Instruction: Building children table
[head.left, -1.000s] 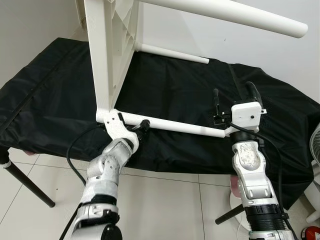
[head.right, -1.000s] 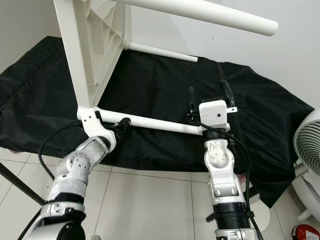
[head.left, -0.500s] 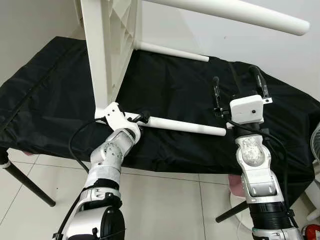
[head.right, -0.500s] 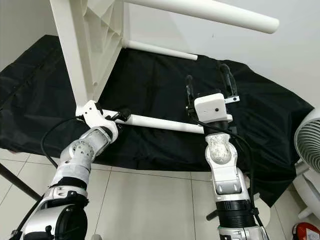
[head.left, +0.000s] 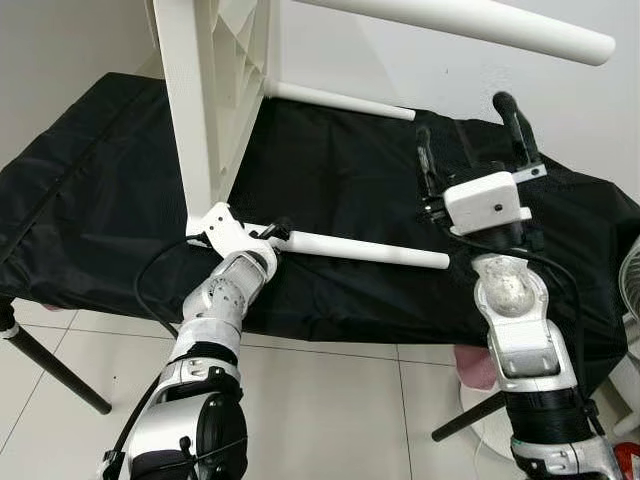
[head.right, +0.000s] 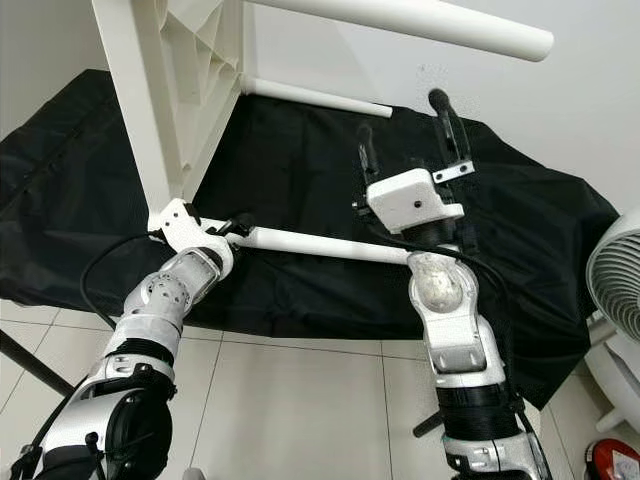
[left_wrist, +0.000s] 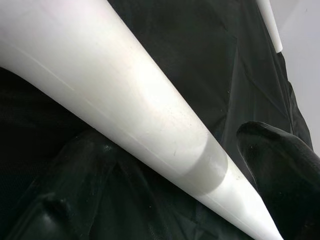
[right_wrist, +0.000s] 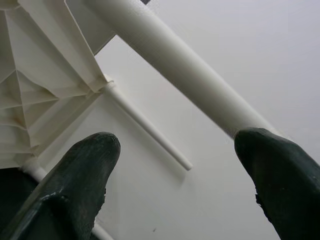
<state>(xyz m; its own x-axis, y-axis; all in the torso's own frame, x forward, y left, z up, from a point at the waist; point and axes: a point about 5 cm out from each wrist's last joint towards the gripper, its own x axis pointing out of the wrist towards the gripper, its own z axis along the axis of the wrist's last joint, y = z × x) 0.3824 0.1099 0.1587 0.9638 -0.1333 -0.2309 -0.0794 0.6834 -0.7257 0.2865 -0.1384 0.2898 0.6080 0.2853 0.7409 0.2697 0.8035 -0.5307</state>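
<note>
A white children's table stands on its side on the black cloth, its tabletop upright at the left. Three of its legs point right: an upper leg, a far lower leg and a near lower leg. My left gripper is open around the near lower leg close to its base; in the left wrist view that leg runs between the black fingers. My right gripper is open, raised above the near leg's free end, and points up toward the upper leg.
The black-covered work table spans the view, its front edge just beyond my arms. A white fan stands at the right, with a red object on the tiled floor below it. A black support leg slants at the lower left.
My right gripper has lifted away from the near leg's free end and tilted upward, still open. The left gripper has slid slightly along the leg's base and is open around it.
</note>
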